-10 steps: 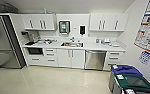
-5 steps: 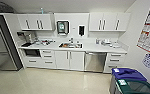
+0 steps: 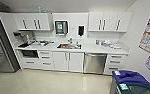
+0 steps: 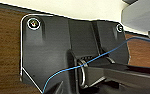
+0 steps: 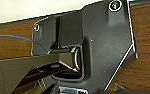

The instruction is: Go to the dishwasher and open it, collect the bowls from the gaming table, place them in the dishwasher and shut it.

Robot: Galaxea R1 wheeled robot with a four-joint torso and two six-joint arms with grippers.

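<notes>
The dishwasher (image 3: 95,63) sits shut under the surface (image 3: 91,48), toward its right end, between the white cabinet doors (image 3: 68,61) below the sink (image 3: 69,46) and a stack of drawers (image 3: 115,62). Its steel door should be stiff, heavy and hinged low, so I'd take hold at the middle of the bar handle along its top edge. Whether either gripper of mine is spread or pressed together, I cannot tell.
</notes>
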